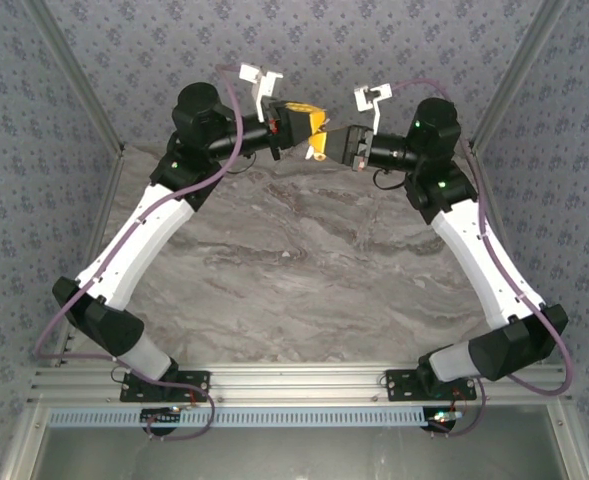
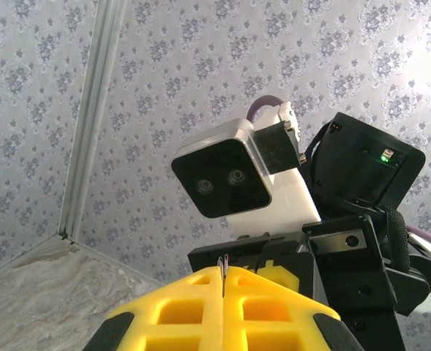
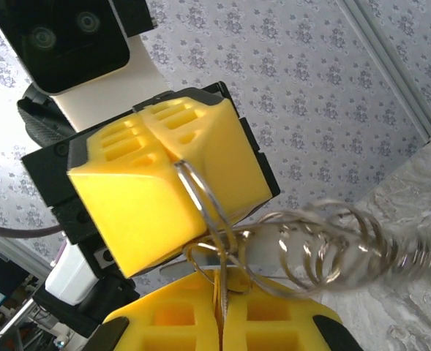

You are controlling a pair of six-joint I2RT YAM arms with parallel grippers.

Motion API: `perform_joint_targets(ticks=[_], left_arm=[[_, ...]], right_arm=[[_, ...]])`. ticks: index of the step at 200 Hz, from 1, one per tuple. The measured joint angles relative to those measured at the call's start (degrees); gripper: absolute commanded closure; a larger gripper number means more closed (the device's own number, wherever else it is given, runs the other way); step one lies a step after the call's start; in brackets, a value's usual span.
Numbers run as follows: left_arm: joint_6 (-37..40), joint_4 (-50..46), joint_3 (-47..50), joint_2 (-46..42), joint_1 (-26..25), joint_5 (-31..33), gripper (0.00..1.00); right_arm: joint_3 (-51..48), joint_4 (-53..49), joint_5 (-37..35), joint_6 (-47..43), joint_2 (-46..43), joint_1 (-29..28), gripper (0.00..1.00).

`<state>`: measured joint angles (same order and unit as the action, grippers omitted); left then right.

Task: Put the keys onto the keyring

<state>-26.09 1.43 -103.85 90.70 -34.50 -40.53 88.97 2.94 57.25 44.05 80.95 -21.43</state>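
Threading stage, high over the table's far end: my left gripper [image 3: 170, 157] and right gripper [image 3: 220, 307] both pinch tight on the keyring [image 3: 203, 208], coiled chain [image 3: 332, 248] dangling, while the key, seemingly hidden, next needs sliding on.

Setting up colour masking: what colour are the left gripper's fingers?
Yellow fingers, clearest in the right wrist view.

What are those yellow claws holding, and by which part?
The left gripper pinches the keyring by its rim; the right gripper pinches thin metal beneath it, what exactly is unclear.
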Motion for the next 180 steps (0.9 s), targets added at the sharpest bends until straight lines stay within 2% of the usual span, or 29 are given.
perform_joint_targets(ticks=[40,76,98,122,152,180], left_arm=[[-2.0,3.5,2.8,-0.5,0.0,1.9,1.0],[-5.3,11.5,8.1,-1.5,0.0,5.6,1.0],[-7.5,17.5,10.3,-1.5,0.0,7.9,1.0],[-9.5,22.5,10.6,-1.4,0.0,9.3,1.0],[-11.5,27.8,10.6,-1.3,0.0,10.2,1.0],[-12.0,30.4,10.6,-1.3,0.1,10.2,1.0]], right_arm=[[0.3,-1.9,-1.1,-0.7,0.3,0.2,0.99],[-0.2,-4.4,-1.8,-1.2,-0.7,1.6,0.63],[-1.8,-5.1,-2.1,0.1,-2.9,3.7,0.48],[-3.3,-5.6,-2.4,1.7,-6.3,7.8,0.42],[-2.9,-5.6,-3.6,5.0,-9.9,13.9,0.4],[1.1,-5.7,-6.0,7.1,-9.2,15.5,0.4]])
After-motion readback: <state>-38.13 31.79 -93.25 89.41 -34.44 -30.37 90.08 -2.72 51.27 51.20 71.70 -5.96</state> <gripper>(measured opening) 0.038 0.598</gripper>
